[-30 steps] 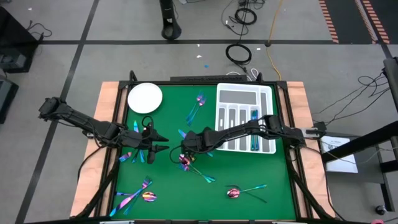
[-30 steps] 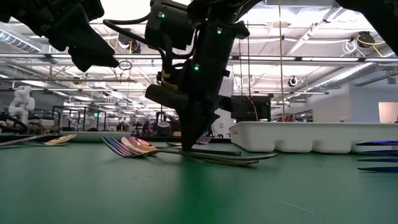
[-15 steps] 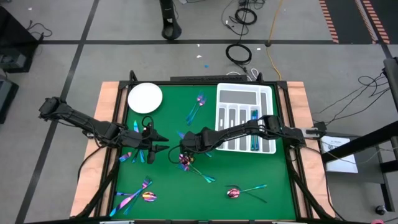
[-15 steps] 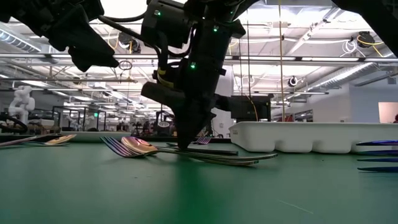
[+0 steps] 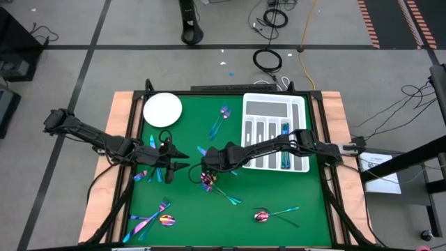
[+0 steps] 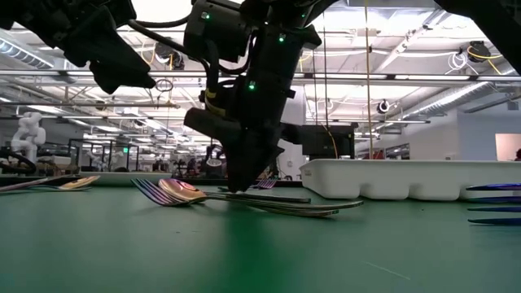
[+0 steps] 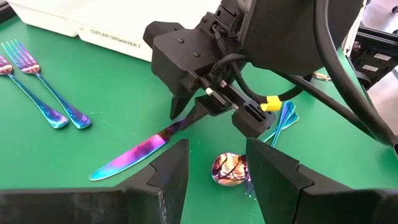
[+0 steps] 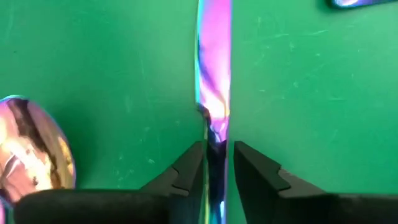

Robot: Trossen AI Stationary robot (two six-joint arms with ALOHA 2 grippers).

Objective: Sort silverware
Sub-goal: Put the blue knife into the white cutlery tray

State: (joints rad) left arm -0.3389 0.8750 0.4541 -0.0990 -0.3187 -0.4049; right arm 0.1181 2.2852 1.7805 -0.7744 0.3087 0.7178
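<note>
**Right end effector set down over a knife among scattered silverware**

High view: iridescent silverware (image 5: 221, 189) is seen strewn across the green table (image 5: 279, 192), with a white compartmented tray (image 5: 274, 132) at the far right and a round white plate (image 5: 162, 109) at the far left. The right end effector (image 5: 206, 162) is reached to the table's middle, above a small cluster of pieces. The left end effector (image 5: 182, 162) is held just beside it, pointed toward it.

Low view: the right end effector (image 6: 236, 183) is lowered almost to the table, its tips among a spoon (image 6: 182, 190) and long handles lying flat.

Left wrist view: the left end effector (image 7: 214, 171) is held spread apart and empty, looking on. A knife (image 7: 140, 151) lies flat, its handle end under the right end effector (image 7: 186, 115).

Right wrist view: the knife (image 8: 214, 74) runs between the two fingers (image 8: 255, 165), which stand slightly apart on either side of it; a firm clamp is not shown. The straddle suits a pinch across the thin handle.
</note>
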